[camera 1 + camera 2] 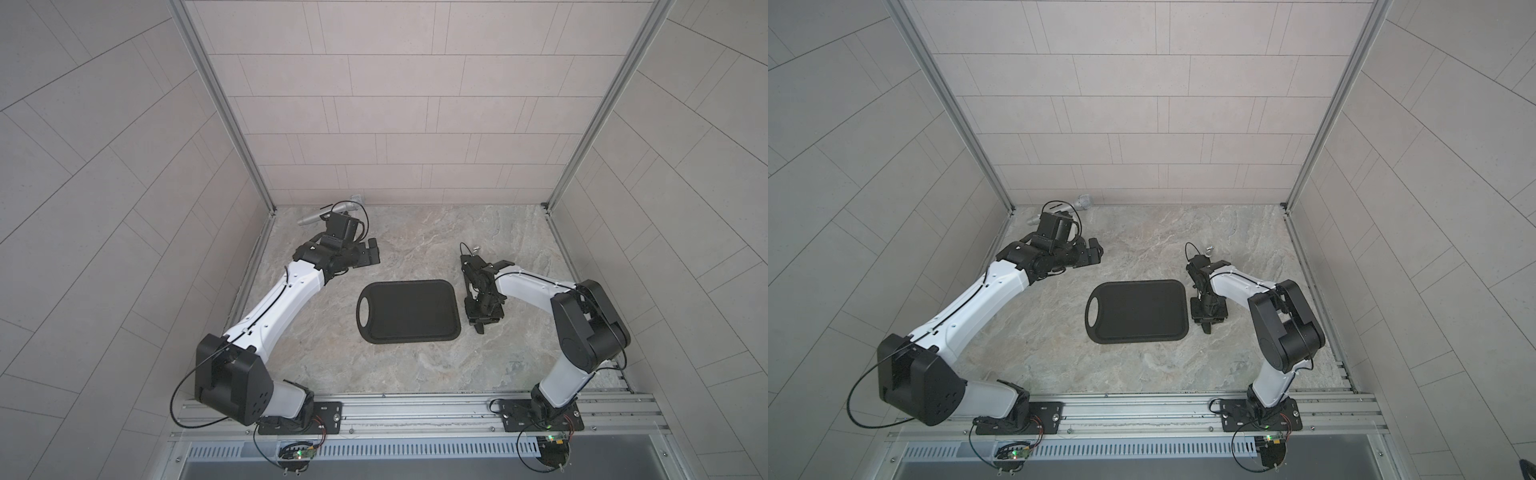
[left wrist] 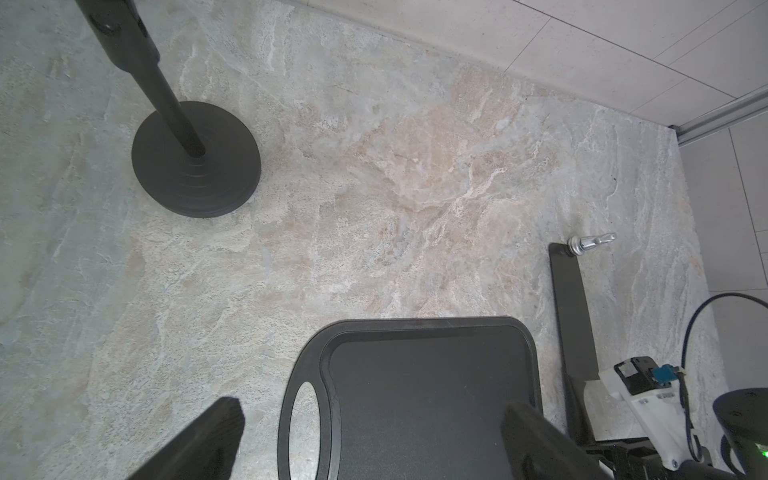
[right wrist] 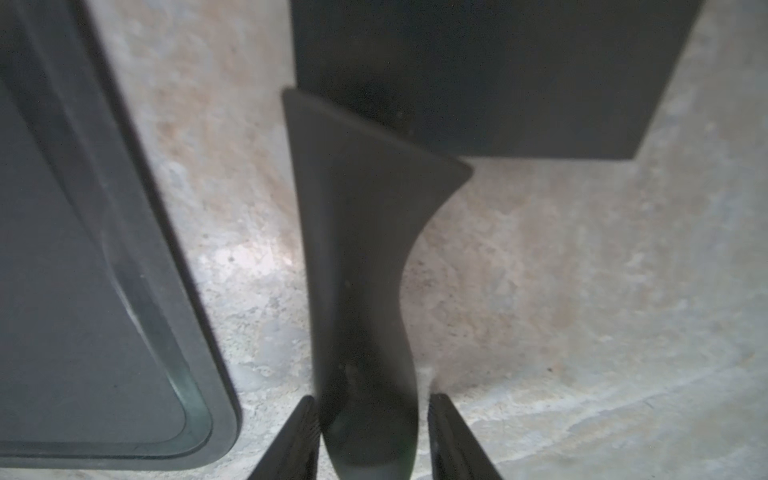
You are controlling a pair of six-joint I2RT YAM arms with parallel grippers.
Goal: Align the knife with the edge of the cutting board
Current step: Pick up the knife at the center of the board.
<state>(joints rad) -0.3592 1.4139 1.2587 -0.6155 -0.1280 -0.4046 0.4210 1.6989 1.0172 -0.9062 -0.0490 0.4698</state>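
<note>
Black fingers [image 3: 299, 436] of the right gripper [image 3: 372, 401] straddle the knife [image 3: 357, 270] handle, but I can't tell if they're actually clamped. The knife lies just beside the cutting board [image 1: 409, 311]'s short edge, roughly parallel, blade pointing away. The left gripper [image 1: 370, 253] hangs wide open, well apart. Loads of bare counter [image 1: 415, 365] around, imo.

Cutting board [image 1: 409, 311]: matte black rounded rectangle with a rim groove and an oval handle hole at its left end. Lies flat on the worktop [image 1: 415, 249], mid-frame in both top views, long sides running left–right.

Knife [image 3: 357, 270]: all black, wide rectangular blade, slim flared handle. Lies flat just right of the board's right short edge, roughly parallel to it. A narrow strip of worktop separates them; not touching. Blade end points toward frame top.
</note>
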